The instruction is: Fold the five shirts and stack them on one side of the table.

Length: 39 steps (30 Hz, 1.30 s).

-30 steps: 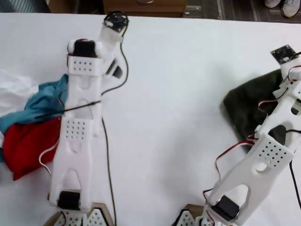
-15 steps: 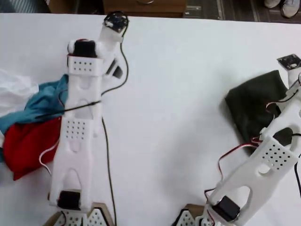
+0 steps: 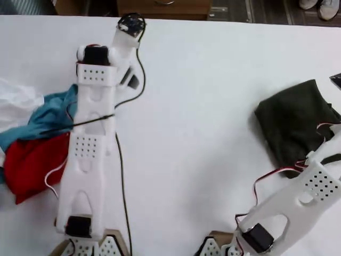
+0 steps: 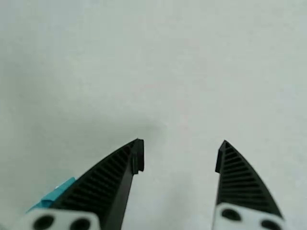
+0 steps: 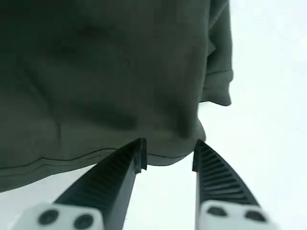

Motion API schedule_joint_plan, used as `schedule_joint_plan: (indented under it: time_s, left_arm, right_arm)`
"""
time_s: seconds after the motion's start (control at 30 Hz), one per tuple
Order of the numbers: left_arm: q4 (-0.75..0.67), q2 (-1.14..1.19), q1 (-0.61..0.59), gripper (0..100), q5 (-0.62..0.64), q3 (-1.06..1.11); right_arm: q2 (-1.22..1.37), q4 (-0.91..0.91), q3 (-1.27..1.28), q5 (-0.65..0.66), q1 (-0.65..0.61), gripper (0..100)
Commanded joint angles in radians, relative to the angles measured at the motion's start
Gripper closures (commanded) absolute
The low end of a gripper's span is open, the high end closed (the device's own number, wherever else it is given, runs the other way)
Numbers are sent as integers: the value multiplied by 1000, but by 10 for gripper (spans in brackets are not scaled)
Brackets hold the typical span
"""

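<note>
1. High view: the dark green shirt [image 3: 292,125] is lying as a compact, roughly rectangular bundle near the right edge of the table [image 3: 202,80], about midway between the near and far edges. It's looking folded already. The right arm [image 3: 298,200] is angling over its near corner.
2. High view: the white shirt [image 3: 16,104], teal shirt [image 3: 50,114] and red shirt [image 3: 32,165] are sitting crumpled and overlapping at the left edge, not folded. The left arm [image 3: 93,133] is stretching past their inner side toward the far edge.
3. Left wrist view: the left gripper [image 4: 180,153] is hanging over bare table with its jaws spread wide and nothing between them.
4. Right wrist view: the right gripper [image 5: 168,153] is sitting with its jaws parted and empty, tips right at the hem [image 5: 72,160] of the dark green shirt [image 5: 105,72]. A sleeve cuff [image 5: 218,86] is poking out along one side of the bundle.
5. Handling, my read:
   - All of it is behaving like light, limp knit: no stiffness, and it drapes from whatever point gets pinched.
   - The green bundle is likely opening up if lifted by one top layer. I'm suggesting pinching the stacked hem edge through all its layers, or sliding it flat.
   - The heap is looking tangled, so pulling one shirt is probably dragging its neighbours. I'm suggesting a grab at an exposed outer edge.
</note>
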Motion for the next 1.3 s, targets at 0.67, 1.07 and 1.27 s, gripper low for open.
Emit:
schedule_joint_plan:
  time_s: [0.67,1.07,1.27]
  left_arm:
    - [17,-81,11,736,0,-28]
    - [17,-80,11,736,0,-28]
    - [17,-80,11,736,0,-28]
  right_arm:
    - [79,-76,-89,6,19,978]
    - [79,-145,-229,6,7,978]
    - [93,-232,-215,8,10,978]
